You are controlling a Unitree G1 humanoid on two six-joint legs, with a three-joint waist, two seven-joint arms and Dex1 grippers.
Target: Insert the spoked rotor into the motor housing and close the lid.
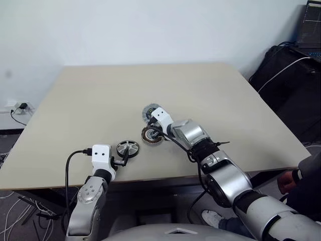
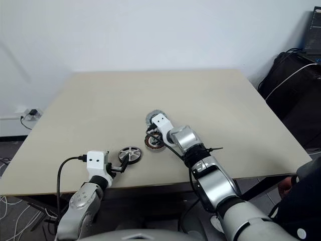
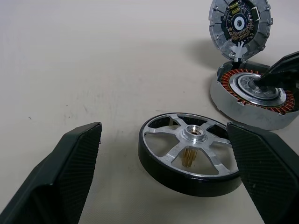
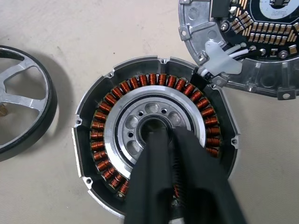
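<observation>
The spoked rotor (image 3: 191, 154) lies flat on the table near the front edge, silver spokes up, dark rim around it. My left gripper (image 3: 163, 128) is open, one finger on each side of the rotor, not touching it. Just right of it and slightly farther back sits the motor housing (image 4: 154, 79), its copper windings exposed. My right gripper (image 4: 170, 133) points down into the housing's silver centre, its fingers together with nothing held. The lid (image 4: 252, 42) rests against the housing's far side, circuit-board face showing, joined to it by white wires.
The beige table (image 1: 210, 100) stretches wide behind the parts. A black bag (image 1: 291, 85) and a laptop stand off the table's right side. A person's hand (image 1: 287, 182) shows at the lower right. Cables and a wall socket (image 1: 21, 107) are on the left.
</observation>
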